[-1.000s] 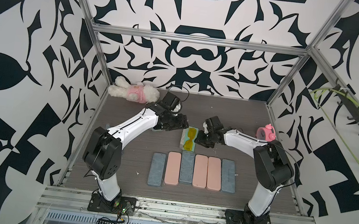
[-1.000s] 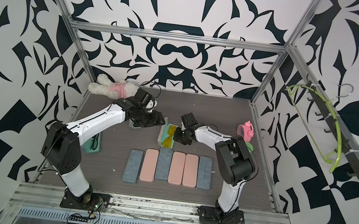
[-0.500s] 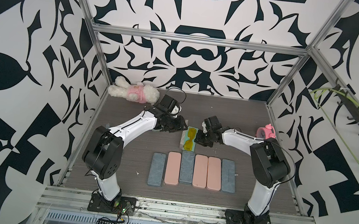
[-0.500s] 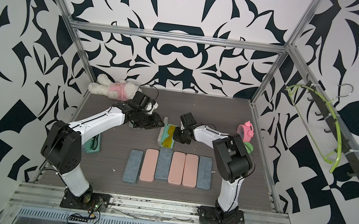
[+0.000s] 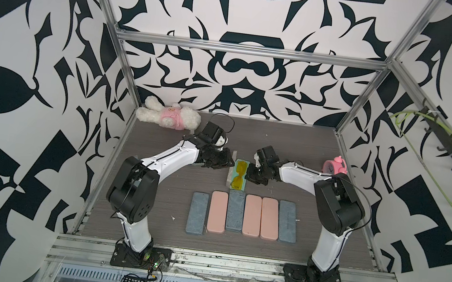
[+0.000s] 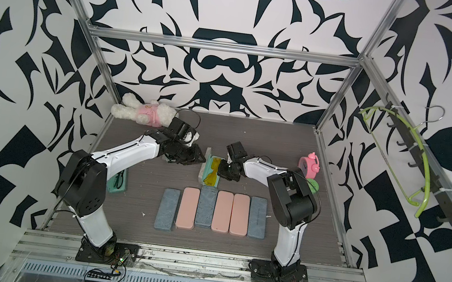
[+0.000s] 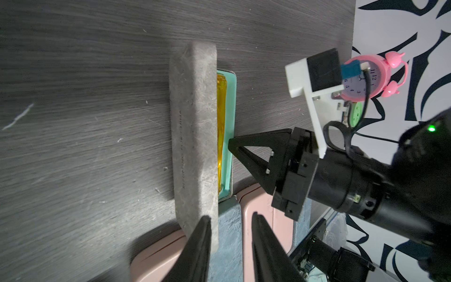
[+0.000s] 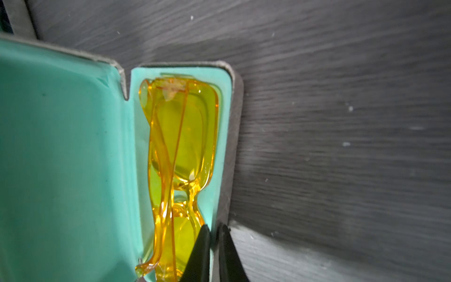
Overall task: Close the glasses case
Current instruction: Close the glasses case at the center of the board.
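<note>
The glasses case (image 7: 195,136) lies open mid-tabletop (image 5: 292,144), lid upright, yellow glasses (image 8: 180,151) inside. Right fingers (image 8: 203,254) pinch its right side wall. Left fingers (image 7: 197,249) stand spread beside the lid. A row of closed cases (image 5: 251,219) lies just beside its near end.

Pink alarm clock (image 7: 356,85) dial: numerals 12, 1, 3, 4 readable.
</note>
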Robot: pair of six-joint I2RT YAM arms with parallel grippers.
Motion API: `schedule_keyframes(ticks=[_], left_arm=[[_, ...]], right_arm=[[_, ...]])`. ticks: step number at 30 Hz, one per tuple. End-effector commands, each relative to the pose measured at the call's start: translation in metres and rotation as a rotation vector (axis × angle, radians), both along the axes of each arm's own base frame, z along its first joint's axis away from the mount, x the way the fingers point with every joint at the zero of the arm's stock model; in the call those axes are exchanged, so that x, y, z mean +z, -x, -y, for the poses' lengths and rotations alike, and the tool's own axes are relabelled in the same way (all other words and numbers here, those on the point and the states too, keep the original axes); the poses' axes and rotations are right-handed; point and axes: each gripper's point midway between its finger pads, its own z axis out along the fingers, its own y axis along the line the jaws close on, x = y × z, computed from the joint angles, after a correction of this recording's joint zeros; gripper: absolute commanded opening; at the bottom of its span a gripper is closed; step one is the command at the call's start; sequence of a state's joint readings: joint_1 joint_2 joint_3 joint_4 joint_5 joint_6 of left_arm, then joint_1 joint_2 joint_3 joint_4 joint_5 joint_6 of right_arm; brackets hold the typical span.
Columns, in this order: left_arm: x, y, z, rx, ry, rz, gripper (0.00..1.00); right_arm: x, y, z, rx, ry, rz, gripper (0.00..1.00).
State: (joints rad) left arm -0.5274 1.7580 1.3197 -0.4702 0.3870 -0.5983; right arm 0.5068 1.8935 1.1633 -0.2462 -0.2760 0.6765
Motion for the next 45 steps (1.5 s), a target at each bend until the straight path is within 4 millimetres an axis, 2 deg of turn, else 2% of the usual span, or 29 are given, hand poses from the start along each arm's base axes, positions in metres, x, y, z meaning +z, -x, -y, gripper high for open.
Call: schedule_keyframes(ticks=[1, 8, 16, 32, 45], left_arm=[[-0.019, 0.003, -0.006, -0.007, -0.042, -0.036, 0.33], [-0.032, 0.003, -0.008, -0.005, -0.064, -0.056, 0.32], [-0.041, 0.004, -0.008, -0.008, -0.073, -0.073, 0.26], [-0.047, 0.008, -0.007, -0.007, -0.059, -0.087, 0.11], [-0.052, 0.010, -0.007, -0.006, -0.056, -0.102, 0.07]], right_arm=[[0.015, -0.010, -0.009, 0.025, -0.011, 0.050, 0.11], [0.014, -0.009, -0.011, 0.030, -0.010, 0.048, 0.10], [0.014, -0.009, -0.011, 0.037, -0.007, 0.046, 0.10], [0.017, -0.009, -0.014, 0.039, -0.010, 0.052, 0.08], [0.019, -0.009, -0.013, 0.041, -0.009, 0.053, 0.06]])
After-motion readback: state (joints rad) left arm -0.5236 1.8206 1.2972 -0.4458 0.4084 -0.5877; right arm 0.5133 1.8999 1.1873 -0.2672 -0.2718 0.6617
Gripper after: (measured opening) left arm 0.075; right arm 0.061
